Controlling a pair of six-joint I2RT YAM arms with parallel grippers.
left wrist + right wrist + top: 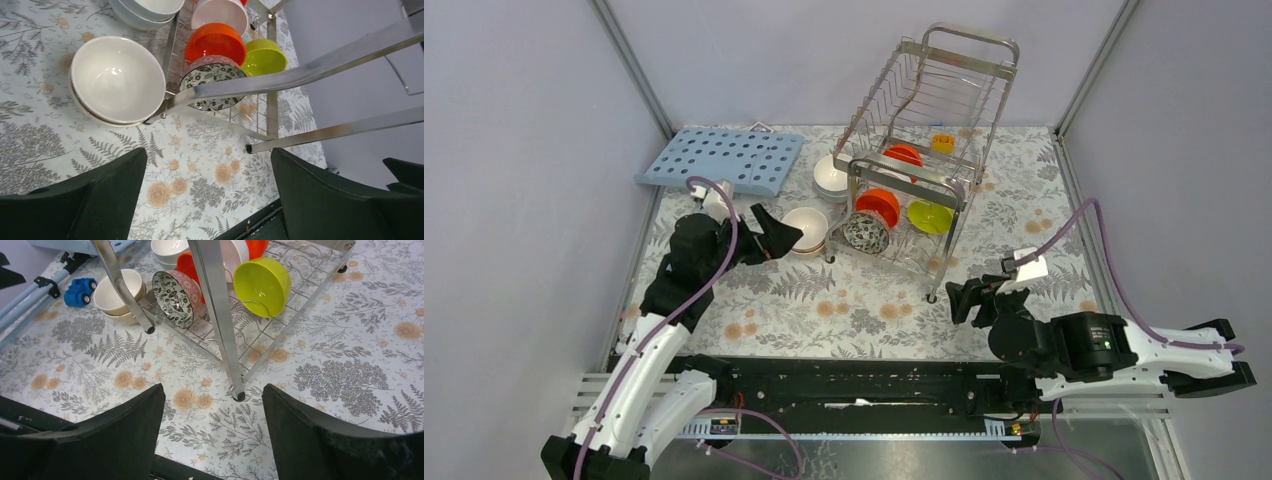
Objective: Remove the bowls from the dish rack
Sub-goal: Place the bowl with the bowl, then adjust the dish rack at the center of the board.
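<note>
The bowls are split between the dish rack and the worktop — neither end effector holds one.

The left end effector has its fingers spread wide with nothing between them. It hangs just left of a stack of two cream-beige bowls. They sit upright on the worktop, close by the rack's near-left leg. In the left wrist view the stack lies ahead of the fingertips, apart from them.

The right end effector also has its fingers apart and empty. It is well above the worktop, near the rack's near-right leg, whose foot shows just ahead of the gap between the fingers.

At the near end of the rack's lower tier three bowls stand on edge:
- the speckled bowl at the left end
- an orange bowl just behind it
- a lime-green bowl to the right

Further back on the lower tier an orange-red bowl leans on edge with a white one against it. A yellow-orange clip sits on the wire behind them.

A stack of white bowls stands on the worktop beside the rack's left side. Further left lies a light-blue perforated board. A small blue toy car sits near the cream-beige stack.
</note>
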